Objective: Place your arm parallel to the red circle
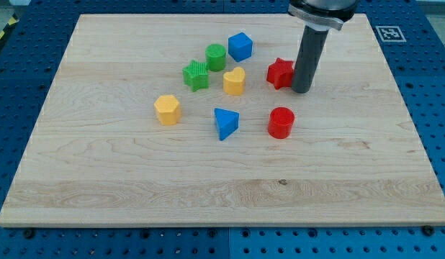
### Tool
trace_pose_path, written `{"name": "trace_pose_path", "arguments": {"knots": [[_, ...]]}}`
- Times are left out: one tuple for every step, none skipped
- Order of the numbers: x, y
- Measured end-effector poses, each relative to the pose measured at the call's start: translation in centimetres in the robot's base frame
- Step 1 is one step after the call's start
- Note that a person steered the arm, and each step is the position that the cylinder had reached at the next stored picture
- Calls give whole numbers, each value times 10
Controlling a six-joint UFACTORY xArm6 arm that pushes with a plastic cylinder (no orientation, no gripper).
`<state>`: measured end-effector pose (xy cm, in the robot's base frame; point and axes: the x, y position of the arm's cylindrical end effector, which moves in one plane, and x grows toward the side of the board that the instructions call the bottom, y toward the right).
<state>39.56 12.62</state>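
The red circle (281,122) is a short red cylinder standing on the wooden board, right of centre. My tip (302,90) is at the lower end of the dark rod, above and slightly right of the red circle in the view, with a small gap between them. The tip is right beside a red star (279,73), on its right side, touching or nearly touching it.
A blue triangle (225,123) lies left of the red circle. A yellow heart (235,81), a green star (196,75), a green cylinder (216,57) and a blue block (240,46) cluster at upper centre. A yellow hexagon (167,109) sits further left. The wooden board (100,180) lies on a blue perforated table.
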Motion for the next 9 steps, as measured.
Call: {"name": "trace_pose_path", "arguments": {"knots": [[-2, -14], [10, -20], [18, -20], [16, -20], [3, -20], [-8, -20], [-9, -20], [-7, -24], [0, -46]]}}
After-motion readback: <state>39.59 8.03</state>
